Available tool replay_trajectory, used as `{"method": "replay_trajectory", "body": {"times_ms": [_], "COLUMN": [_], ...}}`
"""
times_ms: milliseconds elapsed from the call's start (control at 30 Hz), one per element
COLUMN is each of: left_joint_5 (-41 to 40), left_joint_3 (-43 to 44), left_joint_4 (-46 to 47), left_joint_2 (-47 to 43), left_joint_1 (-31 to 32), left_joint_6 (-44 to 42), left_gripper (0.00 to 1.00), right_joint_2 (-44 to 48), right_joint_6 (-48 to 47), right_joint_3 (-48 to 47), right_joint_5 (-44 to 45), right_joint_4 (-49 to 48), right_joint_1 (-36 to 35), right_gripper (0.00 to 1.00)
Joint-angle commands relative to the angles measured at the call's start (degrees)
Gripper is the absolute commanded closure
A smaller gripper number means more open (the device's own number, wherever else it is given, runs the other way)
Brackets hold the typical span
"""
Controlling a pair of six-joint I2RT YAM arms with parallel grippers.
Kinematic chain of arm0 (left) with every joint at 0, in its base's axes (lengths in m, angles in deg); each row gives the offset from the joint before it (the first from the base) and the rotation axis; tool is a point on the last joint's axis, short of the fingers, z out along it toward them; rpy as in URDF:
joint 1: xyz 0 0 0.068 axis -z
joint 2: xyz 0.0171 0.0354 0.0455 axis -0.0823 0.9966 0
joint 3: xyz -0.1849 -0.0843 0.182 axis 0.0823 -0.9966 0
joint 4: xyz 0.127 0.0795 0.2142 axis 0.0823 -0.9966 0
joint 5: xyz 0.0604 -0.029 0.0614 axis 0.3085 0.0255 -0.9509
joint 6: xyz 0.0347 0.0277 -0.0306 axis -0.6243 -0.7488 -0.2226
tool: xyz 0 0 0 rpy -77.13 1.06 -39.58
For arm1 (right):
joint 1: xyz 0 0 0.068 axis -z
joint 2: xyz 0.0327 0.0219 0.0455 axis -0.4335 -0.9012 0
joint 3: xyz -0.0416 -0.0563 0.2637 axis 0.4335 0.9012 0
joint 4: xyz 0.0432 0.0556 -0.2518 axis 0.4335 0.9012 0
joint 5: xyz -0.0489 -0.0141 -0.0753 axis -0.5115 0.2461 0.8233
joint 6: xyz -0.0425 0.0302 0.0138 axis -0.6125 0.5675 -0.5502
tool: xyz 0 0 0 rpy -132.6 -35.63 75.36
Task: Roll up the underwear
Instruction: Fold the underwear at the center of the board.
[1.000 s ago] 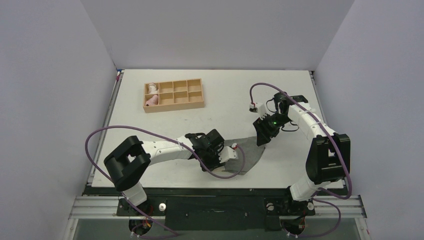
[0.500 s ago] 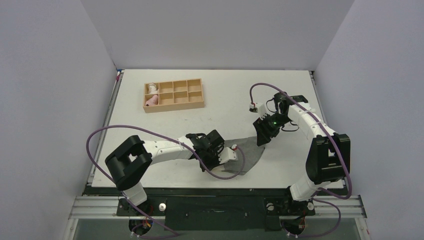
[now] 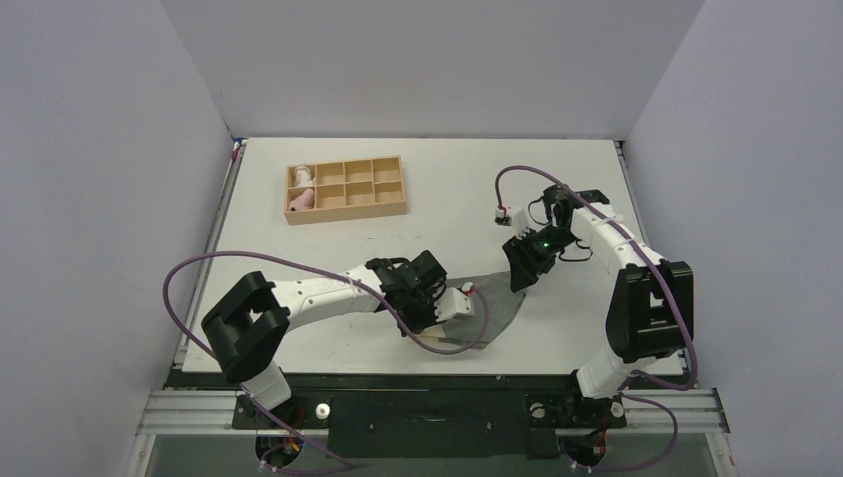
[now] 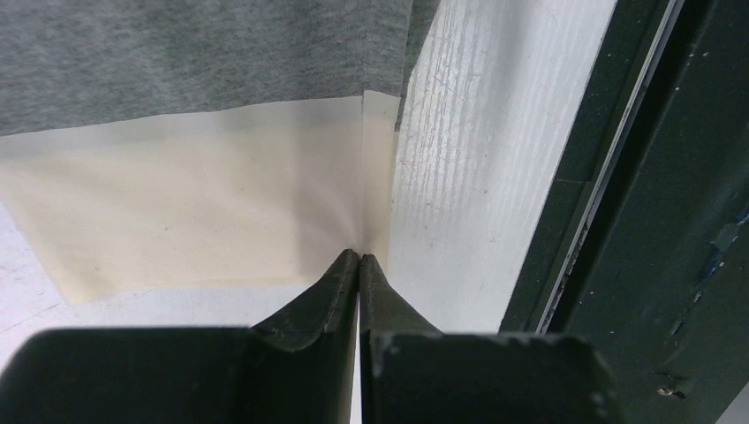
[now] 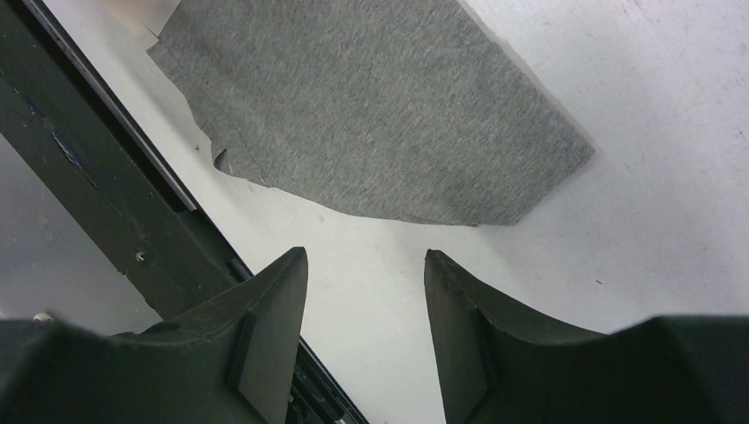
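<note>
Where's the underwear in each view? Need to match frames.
Top external: underwear at lower centre.
Left wrist: underwear across the top left, its beige strip pinched by the left gripper.
Right wrist: underwear at upper centre.
Shared landmark: dark rail along the near table edge, at the bottom in top external, on the right in left wrist, on the left in right wrist.

Bare table (image 3: 467, 189) stretches beyond the underwear (image 3: 502, 310); the left arm (image 3: 328, 293) blocks its left side, the right gripper (image 3: 518, 284) hangs at its far right corner, and the wooden tray (image 3: 346, 212) sits well beyond-left.
</note>
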Motion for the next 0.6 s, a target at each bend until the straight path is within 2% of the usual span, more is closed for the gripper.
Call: {"method": "replay_trajectory", "body": {"times_ms": [0, 267, 567], "left_joint_5": [-1.4, -6.7, -8.4], "left_joint_3": [2.6, 2.1, 1.9], "left_joint_4": [-3.0, -6.0, -5.7], "left_joint_2": [-3.0, -4.7, -6.2], "left_joint_1": [0.1, 1.2, 2.5], "left_joint_6": [-2.0, -4.8, -4.0], "left_gripper": [1.0, 1.0, 1.0], "right_joint_2": [-0.1, -0.3, -0.6], "right_joint_6": [-1.1, -1.2, -1.2], "right_joint_3": [-0.2, -0.1, -0.2], "right_joint_5": [-0.3, -0.1, -0.1], "right_joint_4": [-0.4, -0.4, -0.3], "right_joint_1": [0.0, -0.1, 0.0], "right_gripper": [0.52, 0.52, 0.52]}}
